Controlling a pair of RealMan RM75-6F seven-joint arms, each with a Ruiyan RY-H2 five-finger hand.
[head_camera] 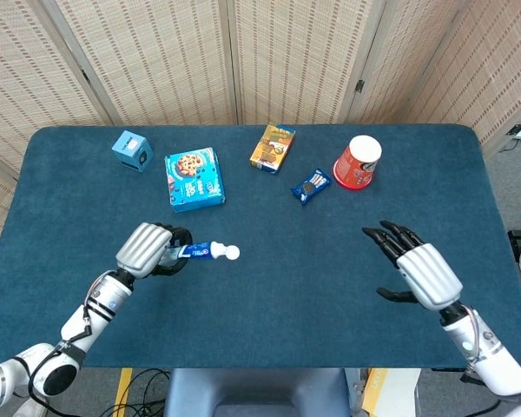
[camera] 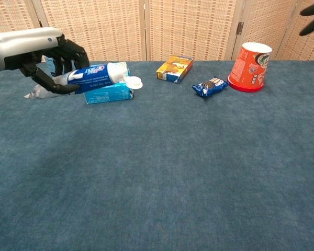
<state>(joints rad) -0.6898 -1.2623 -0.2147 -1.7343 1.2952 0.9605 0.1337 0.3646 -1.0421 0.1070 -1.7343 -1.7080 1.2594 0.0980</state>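
My left hand (head_camera: 149,248) (camera: 42,52) grips a blue and white toothpaste tube (head_camera: 207,252) (camera: 97,75) by its tail end, cap pointing right, lifted above the blue table (head_camera: 295,287). My right hand (head_camera: 421,271) hovers over the right side of the table with fingers spread and nothing in it; only its fingertips (camera: 313,10) show at the top right corner of the chest view.
Along the far side lie a small light-blue box (head_camera: 132,149), a blue cookie box (head_camera: 194,179), an orange-yellow box (head_camera: 273,148), a blue snack packet (head_camera: 311,186) and an upside-down red cup (head_camera: 357,162). A woven screen stands behind the table.
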